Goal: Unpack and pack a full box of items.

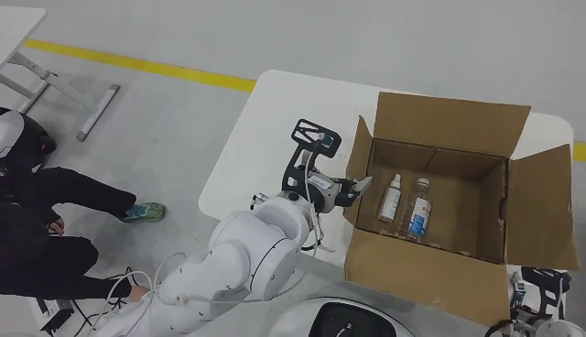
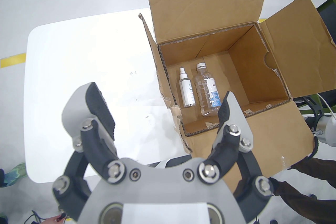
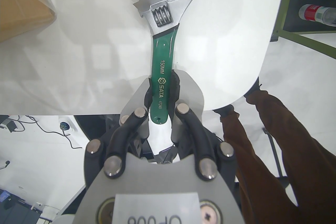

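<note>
The left arm (image 1: 265,245) sits bent at the elbow, its thick white upper part low and its forearm running out to the wrist (image 1: 309,178). The left gripper (image 2: 162,107) is spread wide, with the dark pads (image 2: 101,107) facing each other across a broad gap and nothing between them. Over to the right gripper (image 3: 161,89): it's clamped hard on a wrench (image 3: 164,12), pinching the handle near its end, with the tool's head sticking straight out past the fingertips.
</note>
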Robot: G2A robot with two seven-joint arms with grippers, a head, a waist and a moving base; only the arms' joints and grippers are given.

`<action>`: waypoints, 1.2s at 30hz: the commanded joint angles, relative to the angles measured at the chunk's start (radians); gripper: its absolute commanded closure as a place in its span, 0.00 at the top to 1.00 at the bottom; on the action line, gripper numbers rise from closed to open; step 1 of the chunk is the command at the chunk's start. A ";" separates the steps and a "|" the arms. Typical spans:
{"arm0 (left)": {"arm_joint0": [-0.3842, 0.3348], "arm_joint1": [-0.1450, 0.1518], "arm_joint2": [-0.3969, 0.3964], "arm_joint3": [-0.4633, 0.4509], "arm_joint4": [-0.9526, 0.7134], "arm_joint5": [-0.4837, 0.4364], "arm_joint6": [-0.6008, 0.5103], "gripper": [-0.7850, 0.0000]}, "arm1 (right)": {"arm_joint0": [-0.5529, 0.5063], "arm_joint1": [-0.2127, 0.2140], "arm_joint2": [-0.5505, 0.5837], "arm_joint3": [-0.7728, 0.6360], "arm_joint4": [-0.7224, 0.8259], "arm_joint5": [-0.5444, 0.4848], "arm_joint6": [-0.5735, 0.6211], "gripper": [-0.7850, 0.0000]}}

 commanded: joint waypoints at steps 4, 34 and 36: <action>0.000 0.000 0.000 0.000 0.000 0.000 0.000 1.00 | -0.021 0.002 0.057 -0.051 0.051 0.020 -0.003 0.00; 0.000 0.000 0.000 0.000 0.000 0.000 0.000 1.00 | -0.066 0.047 0.638 -0.407 0.749 -0.220 -0.055 0.00; 0.000 0.000 0.000 0.000 0.000 0.000 0.000 1.00 | -0.051 0.054 0.619 -0.407 0.765 -0.244 -0.055 0.00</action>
